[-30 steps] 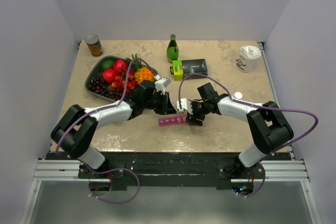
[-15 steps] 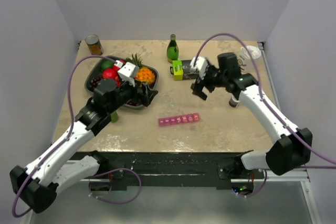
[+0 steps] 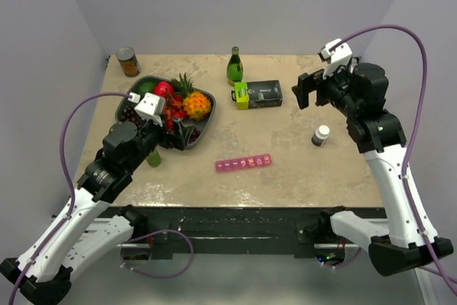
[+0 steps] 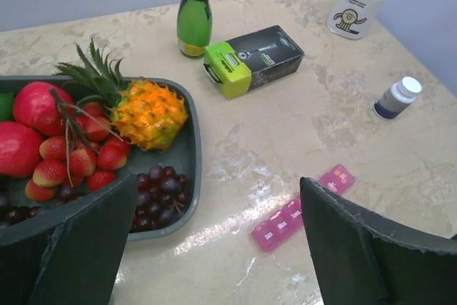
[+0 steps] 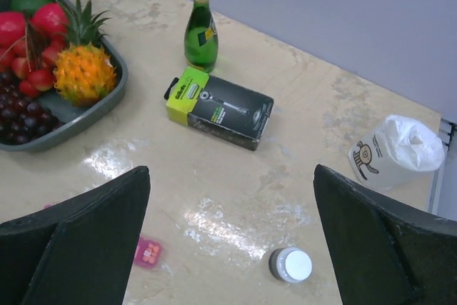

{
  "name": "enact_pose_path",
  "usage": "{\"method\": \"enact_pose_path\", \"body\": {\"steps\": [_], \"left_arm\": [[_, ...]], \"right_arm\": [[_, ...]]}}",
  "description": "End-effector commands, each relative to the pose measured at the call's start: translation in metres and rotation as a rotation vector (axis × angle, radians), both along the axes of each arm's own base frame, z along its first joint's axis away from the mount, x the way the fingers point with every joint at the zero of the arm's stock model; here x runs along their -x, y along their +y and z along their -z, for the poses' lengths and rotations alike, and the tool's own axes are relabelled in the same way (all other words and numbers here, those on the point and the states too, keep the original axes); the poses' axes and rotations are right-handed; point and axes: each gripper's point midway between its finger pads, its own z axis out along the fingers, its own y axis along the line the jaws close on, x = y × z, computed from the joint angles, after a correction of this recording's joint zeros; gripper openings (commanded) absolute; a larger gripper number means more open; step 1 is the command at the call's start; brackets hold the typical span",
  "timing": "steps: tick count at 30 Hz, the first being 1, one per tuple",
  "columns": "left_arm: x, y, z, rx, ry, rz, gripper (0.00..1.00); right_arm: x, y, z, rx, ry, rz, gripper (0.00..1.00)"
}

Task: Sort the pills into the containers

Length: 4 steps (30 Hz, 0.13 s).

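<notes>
Over the beige marbled table (image 3: pixel 300 176), the left gripper (image 4: pixel 218 178) and right gripper (image 5: pixel 232 169) hang high, jaws spread wide, holding nothing, well apart from the long translucent pink plastic pill organiser (image 3: pixel 243 163) lying flat near front centre. Risk: a careless descent could skid this light strip or topple the small dark white-capped bottle (image 3: pixel 321 134). Lid positions, compartment contents and any loose pills cannot be made out.

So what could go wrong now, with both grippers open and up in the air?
1. The pink pill organiser lies flat with nothing holding it, so a gripper pushing on it might slide it instead of grabbing it.
2. The left gripper hangs right by the fruit tray; coming down, it might bump the rim.
3. The small white-capped bottle stands upright near the right gripper and could get knocked over.
</notes>
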Motion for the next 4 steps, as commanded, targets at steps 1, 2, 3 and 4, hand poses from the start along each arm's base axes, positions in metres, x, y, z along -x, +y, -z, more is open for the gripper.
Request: {"method": "enact_pose_path", "body": {"steps": [1, 2, 3, 4], "left_arm": [[0.0034, 0.013, -0.0186, -0.022, -0.034, -0.037, 0.99], [0.0039, 0.015, -0.0212, -0.022, -0.041, -0.044, 0.99], [0.0041, 0.0159, -0.0209, -0.026, -0.042, -0.047, 0.99], [0.0047, 0.0168, -0.0216, -0.029, -0.045, -0.048, 0.99]], "right_arm": [[-0.0005, -0.0058, -0.0071, -0.063, 0.013, 0.035, 0.99], [0.0, -0.007, -0.0081, -0.067, 0.011, 0.039, 0.99], [-0.0001, -0.0072, -0.0091, -0.076, 0.012, 0.042, 0.99], [-0.0004, -0.0083, -0.0098, -0.077, 0.01, 0.047, 0.99]]}}
